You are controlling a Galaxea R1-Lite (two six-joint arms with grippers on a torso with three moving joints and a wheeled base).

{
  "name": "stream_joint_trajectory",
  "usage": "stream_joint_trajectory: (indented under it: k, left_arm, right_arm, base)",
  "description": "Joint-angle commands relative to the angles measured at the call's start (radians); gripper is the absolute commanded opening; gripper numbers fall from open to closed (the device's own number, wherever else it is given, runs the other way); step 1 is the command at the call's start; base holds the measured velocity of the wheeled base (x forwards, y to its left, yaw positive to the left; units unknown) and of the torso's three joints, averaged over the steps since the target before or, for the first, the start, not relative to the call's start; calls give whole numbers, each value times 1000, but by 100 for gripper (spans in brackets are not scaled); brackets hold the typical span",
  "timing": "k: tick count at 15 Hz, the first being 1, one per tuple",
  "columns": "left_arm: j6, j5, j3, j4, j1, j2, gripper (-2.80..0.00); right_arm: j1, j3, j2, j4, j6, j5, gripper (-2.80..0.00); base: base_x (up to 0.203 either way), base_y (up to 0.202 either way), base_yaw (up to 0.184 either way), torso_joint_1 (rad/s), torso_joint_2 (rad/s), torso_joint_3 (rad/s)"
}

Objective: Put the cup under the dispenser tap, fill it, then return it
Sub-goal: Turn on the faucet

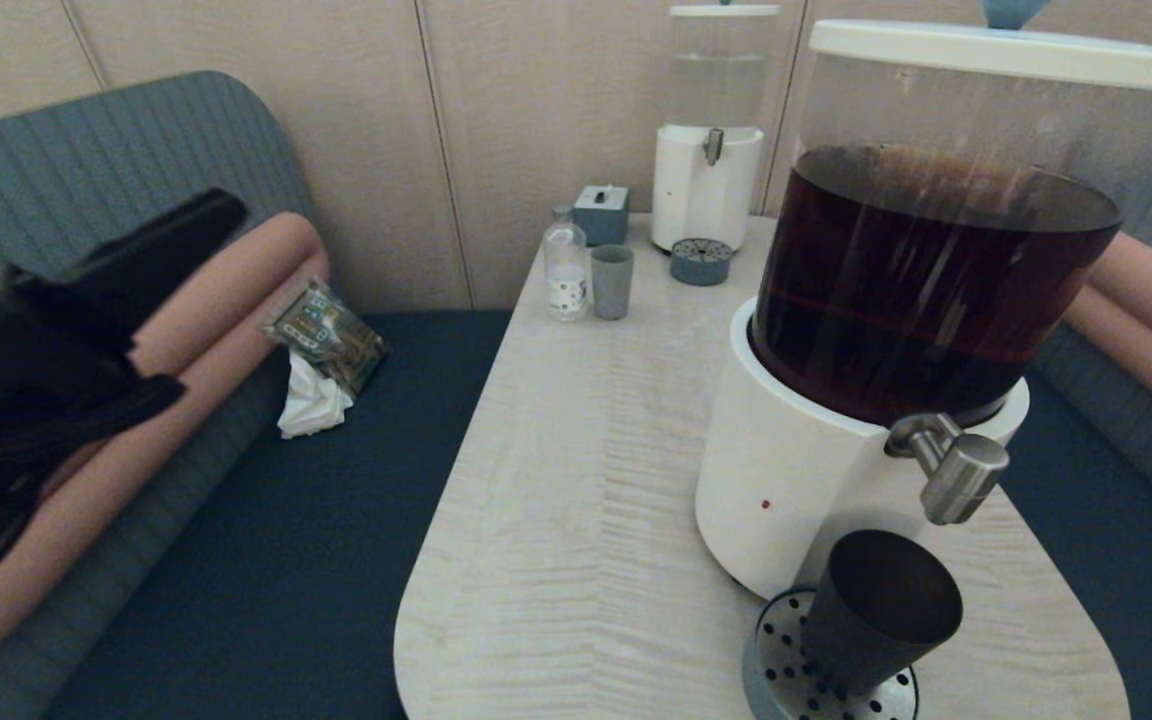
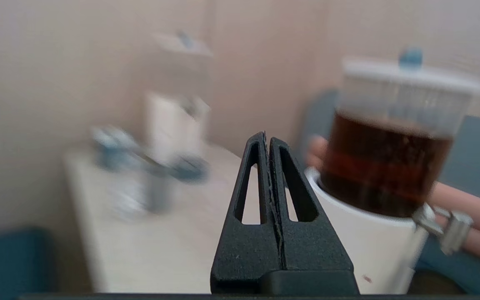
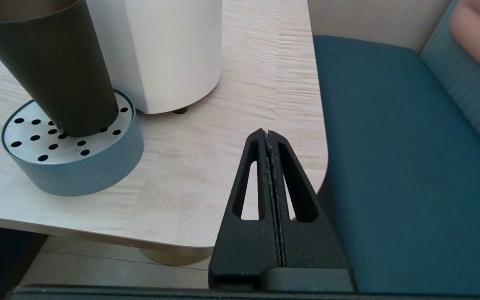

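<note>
Soft, even indoor light with no hard shadows. The left wrist view is smeared by motion blur, only the left tool [image 2: 268, 139] sharp. In the head view, the left arm at nine o'clock blurs.

— What sort of place am I working in?
— A café or lounge booth, I'd say. A pale wood table [image 1: 576, 480] sits between blue padded benches [image 1: 266, 560] with pink bolsters [image 1: 226, 290], against beige wall panels [image 1: 356, 130].
— What else shows it?
— Two self-serve drink dispensers: a near one [image 1: 866, 400], a farther one [image 1: 708, 130].
</note>
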Motion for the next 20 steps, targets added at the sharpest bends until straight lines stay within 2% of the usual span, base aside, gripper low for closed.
stream_joint_trajectory:
  k: [1,4,8,13,15,17,20]
  left_arm:
    - [-7,-23,11,73,113,-264,-280]
    - [-14,-61,33,196,220,-498,-280]
    - [33,-72,44,387,253,-736,-280]
    - [179,-66,44,739,254,-965,-280]
    - [226,-35,61,756,206,-978,-280]
    - [261,28,78,816,160,-1015,-280]
    - [279,39,110,1001,159,-1158,-280]
  right_arm:
    - [0,9,0,0,-1,0,-280]
    - [0,9,0,0,-1,-1,-280]
    - [0,9,0,0,-1,0,-280]
    - [0,9,0,0,-1,0,-280]
    - [1,9,0,0,-1,0,-280]
    - [0,9,0,0,-1,0,-280]
    - [0,9,0,0,-1,0,-280]
  base:
    - [0,0,0,0,0,0]
    - [0,0,0,0,0,0]
    - [0,0,0,0,0,0]
    - [0,0,0,0,0,0]
    - [0,0,0,0,0,0]
    - [0,0,0,0,0,0]
    - [0,0,0,0,0,0]
